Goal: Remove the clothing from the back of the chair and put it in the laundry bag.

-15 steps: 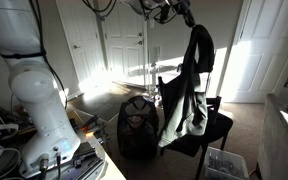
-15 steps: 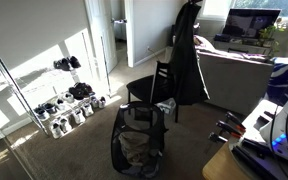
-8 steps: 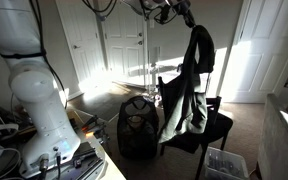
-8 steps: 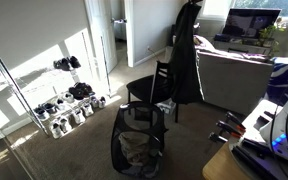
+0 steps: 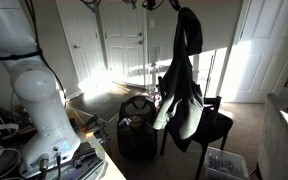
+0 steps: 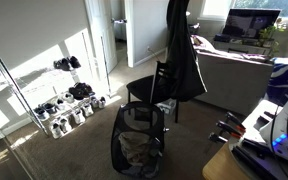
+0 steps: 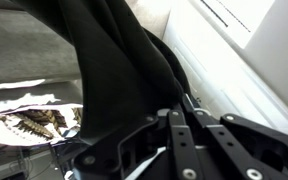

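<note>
In the wrist view, our jaws are clamped on a fold of the clothing (image 7: 114,70). In an exterior view the clothing (image 6: 181,60) hangs limp straight down from them. Below the jaws stands the chair (image 6: 144,90), and lower still, just beside it, the laundry bag (image 6: 136,145) gapes open.

— How's the light?
— Dim indoors. Sunlight throws bright patches on the wall (image 6: 29,70) and glare on the white door (image 5: 259,50). Shadows swallow the corners. The clothing (image 5: 181,85) is dark above, with folds showing in its lighter lower part.
— Wrist view?
— Soft and close; the white surface (image 7: 249,70) is washed out.
</note>
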`<action>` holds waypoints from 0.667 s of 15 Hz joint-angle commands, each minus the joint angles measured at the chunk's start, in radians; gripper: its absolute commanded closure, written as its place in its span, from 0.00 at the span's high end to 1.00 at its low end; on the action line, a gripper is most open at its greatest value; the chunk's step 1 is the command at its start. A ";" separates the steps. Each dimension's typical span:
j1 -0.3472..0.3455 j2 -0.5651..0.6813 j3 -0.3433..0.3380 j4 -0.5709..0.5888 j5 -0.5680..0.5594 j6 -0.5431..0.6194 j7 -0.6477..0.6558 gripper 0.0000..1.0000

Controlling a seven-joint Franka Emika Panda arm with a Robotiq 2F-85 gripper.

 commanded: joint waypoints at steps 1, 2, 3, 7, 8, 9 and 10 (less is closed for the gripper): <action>0.006 -0.082 0.070 -0.010 0.103 0.044 -0.129 0.05; 0.009 -0.091 0.084 -0.006 0.132 0.044 -0.154 0.05; 0.015 -0.096 0.095 0.001 0.169 0.043 -0.188 0.05; 0.023 -0.085 0.127 0.068 0.249 0.015 -0.296 0.05; 0.027 -0.079 0.133 0.093 0.261 0.009 -0.324 0.05; 0.033 -0.072 0.140 0.117 0.277 0.005 -0.356 0.05; 0.043 -0.062 0.147 0.144 0.299 0.003 -0.391 0.05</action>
